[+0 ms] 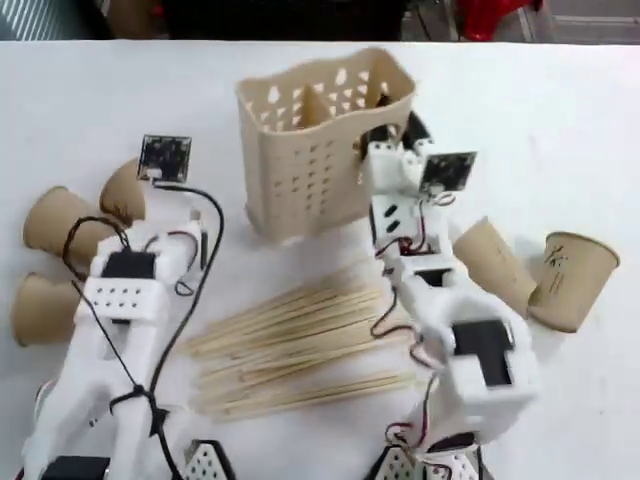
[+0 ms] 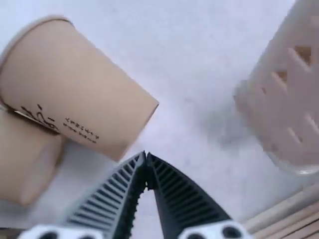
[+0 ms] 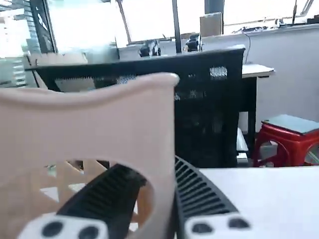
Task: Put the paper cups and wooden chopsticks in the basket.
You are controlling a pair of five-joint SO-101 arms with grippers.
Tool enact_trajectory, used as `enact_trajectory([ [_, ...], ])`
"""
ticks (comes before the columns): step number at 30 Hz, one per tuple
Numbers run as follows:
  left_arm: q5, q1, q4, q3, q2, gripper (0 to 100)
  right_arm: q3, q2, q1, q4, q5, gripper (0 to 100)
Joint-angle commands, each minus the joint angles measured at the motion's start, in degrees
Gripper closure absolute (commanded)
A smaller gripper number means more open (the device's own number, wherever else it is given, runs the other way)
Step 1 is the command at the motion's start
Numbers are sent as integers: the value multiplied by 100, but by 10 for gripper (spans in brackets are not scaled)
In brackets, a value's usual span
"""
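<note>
Cups (image 1: 60, 222) look light, crushable, so I'd pinch a rim gently; left gripper (image 2: 146, 162) closed empty, right gripper (image 3: 162, 172) clamping basket (image 1: 300, 170).

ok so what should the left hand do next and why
Probably open the left hand: it is shut and empty, its tip just short of a paper cup lying on its side. The right hand grips the basket wall.

High cam looks down over the whole tabletop (image 1: 560, 110); both wrist cams sit close, probably all sharing the basket (image 1: 310, 170).
</note>
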Motion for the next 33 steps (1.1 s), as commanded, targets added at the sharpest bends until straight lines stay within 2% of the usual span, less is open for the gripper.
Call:
enact_trajectory([
  [1, 79, -13, -114, -35, -180, 972, -352, 435, -31, -295, 431, 982],
  [6, 79, -4, -114, -44, -180, 972, -255, 593, -40, -303, 1108, 974],
  [11, 53, 242, -114, -26, -136, 972, 114, 180, -40, -541, 1160, 813],
  [13, 44, 268, -114, -26, -136, 972, 360, -66, -57, -532, 1160, 779],
  [18, 44, 259, -114, -26, -136, 972, 1099, -804, -75, -532, 1196, 838],
  [24, 44, 259, -237, -18, -127, 972, 2233, -1525, -207, -523, 1204, 981],
  [27, 44, 259, -229, -18, -127, 972, 2365, -1560, -259, -312, 1204, 961],
  [33, 44, 242, -229, -35, -171, 972, 2391, -1604, -215, 778, 1204, 869],
])
